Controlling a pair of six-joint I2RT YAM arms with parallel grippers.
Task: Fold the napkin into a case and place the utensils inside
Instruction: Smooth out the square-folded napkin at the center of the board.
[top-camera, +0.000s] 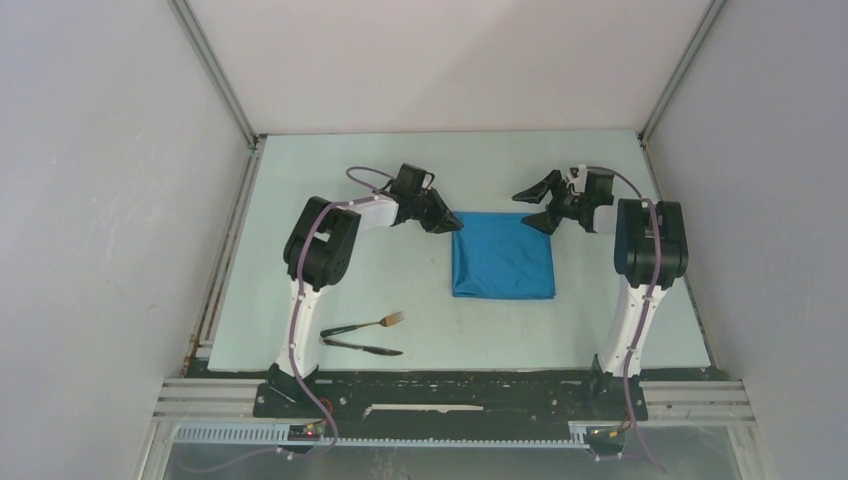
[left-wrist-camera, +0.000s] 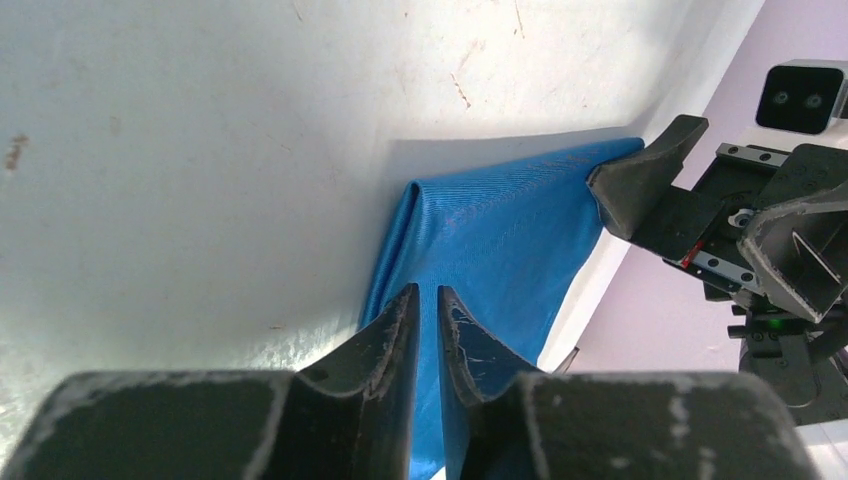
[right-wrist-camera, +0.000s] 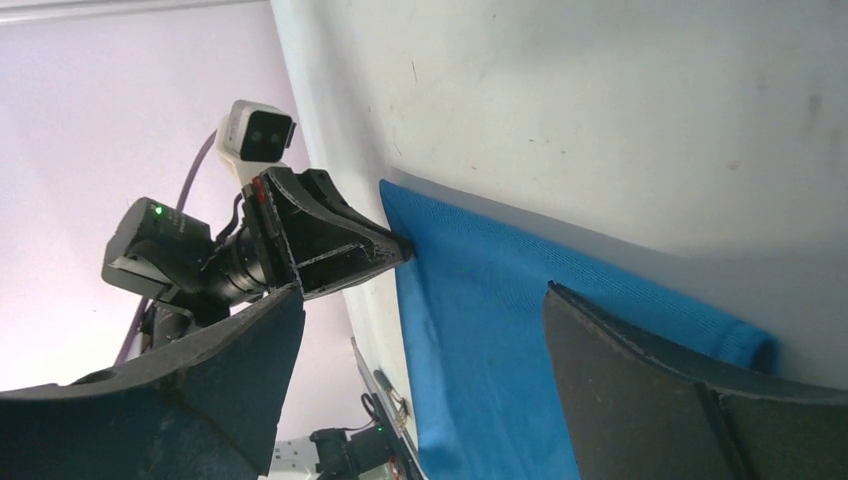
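Napkin lay mid-table, doubled into a squarish blue pad, not yet the narrow case. A rounded fold showed along one edge in the left wrist view.

Handling, my read: thin soft weave, light, no stiffness at all. It would sag and drape the moment you lifted it, and the layers could slide apart or peel off singly under a shallow pinch. It isn't fragile or slippery, but it drags on the table rather than gliding. Best hold is the two far corners, biting every layer at once with the jaws kept low.

Left gripper sat on the far left corner, fingers drawn in to a thin slit with blue showing between them. Whether it was clamped on the cloth, and on how many layers if so, I could not tell.

Right gripper stood at the far right corner, jaws spread wide on either side of the cloth edge, one tip touching the corner, holding nothing. You would need to close it before any lift, or the fold will skew.

Fork and knife lay side by side near the front left of the table, well apart from the napkin, untouched
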